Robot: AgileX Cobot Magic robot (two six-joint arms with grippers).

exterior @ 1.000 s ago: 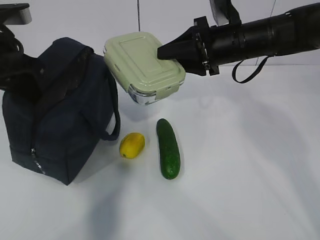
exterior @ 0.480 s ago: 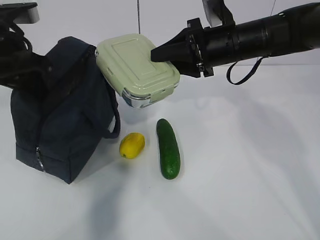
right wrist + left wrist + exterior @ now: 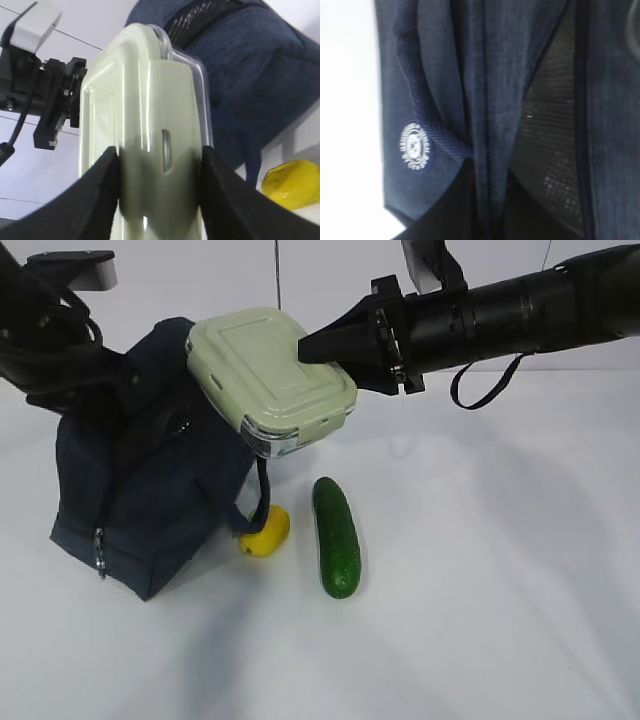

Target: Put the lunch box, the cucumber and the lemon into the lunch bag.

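Sage-lidded clear lunch box (image 3: 268, 380) hangs tilted above the tipped navy fabric lunch bag (image 3: 150, 505); yellow lemon (image 3: 268, 530) touches its handle, dark green cucumber (image 3: 336, 536) alongside.

Lunch bag (image 3: 150, 490) looking like matt woven navy cloth, fabric strap handle (image 3: 420, 105), mesh-textured lining (image 3: 552, 135) showing inside. Lunch box (image 3: 268, 375) showing a smooth, semi-gloss pale green plastic lid over a clear glossy base. Cucumber (image 3: 337, 537) looking smooth, slightly shiny; lemon (image 3: 268, 531) looking faintly dimpled, satin. Right claw (image 3: 312, 344) appearing matt black plastic. Desk (image 3: 480, 570) looking smooth, matt white.
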